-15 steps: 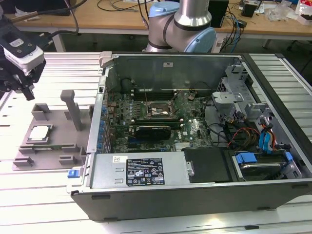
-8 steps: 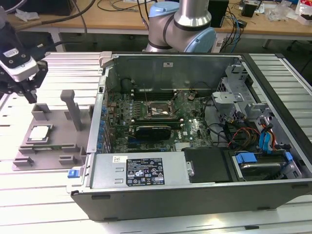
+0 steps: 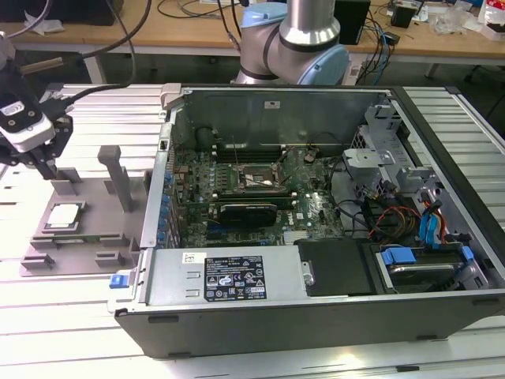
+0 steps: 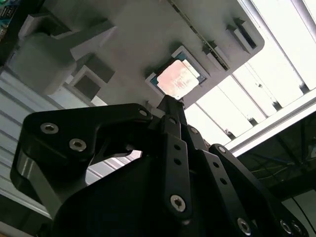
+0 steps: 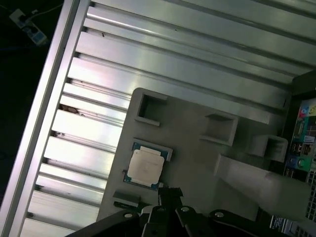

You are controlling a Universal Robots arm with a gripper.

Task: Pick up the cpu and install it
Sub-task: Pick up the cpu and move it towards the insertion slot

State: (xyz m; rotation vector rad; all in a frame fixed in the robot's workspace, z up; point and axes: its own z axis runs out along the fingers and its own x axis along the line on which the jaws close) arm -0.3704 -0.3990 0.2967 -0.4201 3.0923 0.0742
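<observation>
The cpu (image 3: 65, 215) is a small silvery square chip lying flat in a recess of the grey tray (image 3: 95, 237), on the exterior view's left. Both wrist views show it too: the cpu (image 4: 177, 79) and the cpu (image 5: 144, 167). My gripper (image 3: 35, 162) hangs above the tray's far end, a little beyond the chip and clear of it. Its black fingers (image 4: 170, 106) meet in one point with nothing between them; in the first wrist view the gripper (image 5: 168, 191) ends just beside the chip. The motherboard socket (image 3: 260, 180) lies open inside the computer case (image 3: 316, 237).
Grey upright blocks (image 3: 118, 178) rise from the tray between the chip and the case wall (image 3: 154, 197). Everything rests on a ribbed aluminium table (image 3: 47, 316). Cables and drive bays (image 3: 410, 213) crowd the case's right side. The arm's base (image 3: 296, 47) stands behind the case.
</observation>
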